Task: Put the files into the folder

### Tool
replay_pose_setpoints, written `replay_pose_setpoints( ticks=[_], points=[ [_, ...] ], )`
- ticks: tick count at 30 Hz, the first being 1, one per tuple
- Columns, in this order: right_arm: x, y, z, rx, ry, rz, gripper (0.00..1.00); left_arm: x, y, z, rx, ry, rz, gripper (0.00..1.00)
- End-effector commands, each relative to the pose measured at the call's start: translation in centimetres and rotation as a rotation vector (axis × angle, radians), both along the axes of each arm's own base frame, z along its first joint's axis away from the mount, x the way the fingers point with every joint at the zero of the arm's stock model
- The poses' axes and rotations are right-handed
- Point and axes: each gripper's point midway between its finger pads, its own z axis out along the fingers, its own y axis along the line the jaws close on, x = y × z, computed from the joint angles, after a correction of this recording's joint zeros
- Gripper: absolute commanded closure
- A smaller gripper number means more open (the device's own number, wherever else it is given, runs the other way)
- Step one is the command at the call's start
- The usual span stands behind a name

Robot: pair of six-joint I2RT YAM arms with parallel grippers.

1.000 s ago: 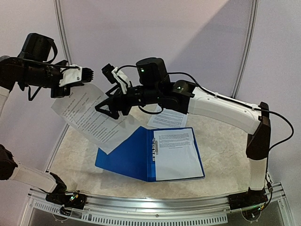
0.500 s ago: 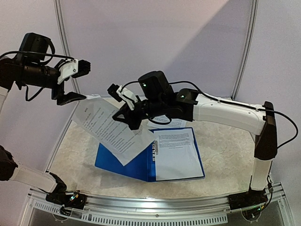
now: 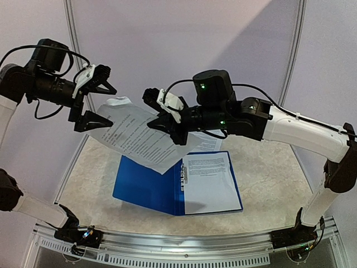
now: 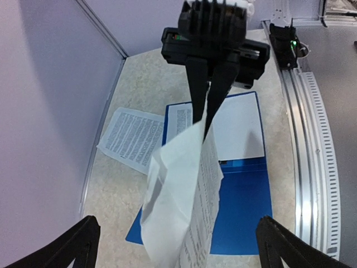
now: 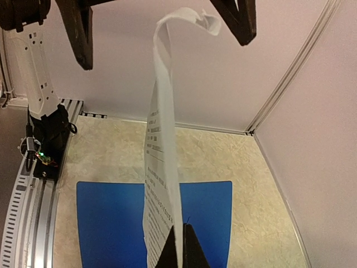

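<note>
The first file (image 3: pixel 209 184) sits in the folder (image 3: pixel 146 188), second file (image 3: pixel 205 143) on the worktop (image 3: pixel 270 184), third file (image 3: pixel 136 137) pinched by right fingers (image 3: pixel 167 129), left fingers (image 3: pixel 93 120) wide.

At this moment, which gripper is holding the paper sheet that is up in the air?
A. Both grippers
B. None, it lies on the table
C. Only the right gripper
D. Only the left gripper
C: the right gripper is shut on one edge of the raised sheet, while the left gripper has its jaws wide open on either side of the sheet's far end.
</note>
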Motion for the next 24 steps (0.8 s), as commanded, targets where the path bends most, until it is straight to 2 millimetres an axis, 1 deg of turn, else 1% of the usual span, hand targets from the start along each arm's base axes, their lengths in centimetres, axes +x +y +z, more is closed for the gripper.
replay_pose_setpoints(
  ticks=[1, 2, 3, 4, 5, 6, 8, 9, 12, 14, 16, 19, 20, 21, 24],
  points=[
    [0.4, -0.2, -0.5, -0.051, -0.075, -0.03, 1.0, -4.2, 0.6, -4.0, 0.092, 0.332, -0.037, 0.0],
    [0.4, -0.2, -0.4, -0.051, -0.079, -0.032, 1.0, -4.6, 0.4, -4.3, 0.098, 0.358, -0.051, 0.02],
    [0.5, -0.3, -0.3, -0.05, -0.083, -0.039, 1.0, -4.9, 0.2, -4.5, 0.097, 0.382, -0.07, 0.05],
    [0.7, -0.3, -0.3, -0.05, -0.089, -0.047, 1.0, -5.6, 0.0, -4.7, 0.101, 0.417, -0.092, 0.1],
    [0.9, -0.3, -0.2, -0.048, -0.096, -0.056, 1.0, -6.2, -0.4, -4.7, 0.099, 0.448, -0.116, 0.19],
    [1.0, -0.3, -0.1, -0.047, -0.102, -0.061, 1.0, -6.6, -0.6, -4.7, 0.098, 0.467, -0.132, 0.32],
    [1.1, -0.3, -0.1, -0.048, -0.114, -0.065, 1.0, -6.8, -0.8, -4.1, 0.077, 0.47, -0.138, 0.56],
    [1.2, -0.3, -0.1, -0.049, -0.117, -0.067, 1.0, -6.8, -0.8, -3.7, 0.064, 0.455, -0.138, 0.65],
    [1.4, -0.4, -0.2, -0.054, -0.119, -0.082, 1.0, -6.4, -0.6, -2.4, 0.037, 0.377, -0.113, 0.86],
    [1.7, -0.6, -0.5, -0.062, -0.118, -0.102, 1.0, -5.7, -0.2, -2.0, 0.035, 0.316, -0.077, 1.0],
    [1.9, -0.8, -0.6, -0.063, -0.112, -0.123, 1.0, -5.1, 0.3, -2.2, 0.05, 0.27, -0.046, 1.0],
    [2.1, -1.1, -0.7, -0.062, -0.096, -0.141, 1.0, -3.7, 0.8, -2.3, 0.074, 0.223, 0.027, 1.0],
    [2.0, -1.1, -0.8, -0.063, -0.089, -0.142, 1.0, -3.3, 1.0, -2.1, 0.073, 0.198, 0.048, 1.0],
    [2.6, -1.5, -0.9, -0.074, -0.093, -0.177, 1.0, -2.9, 1.2, -1.7, 0.069, 0.171, 0.065, 1.0],
    [3.4, -1.9, -1.8, -0.102, -0.074, -0.219, 1.0, -2.4, 1.5, -0.1, 0.045, 0.101, 0.094, 1.0]
  ],
)
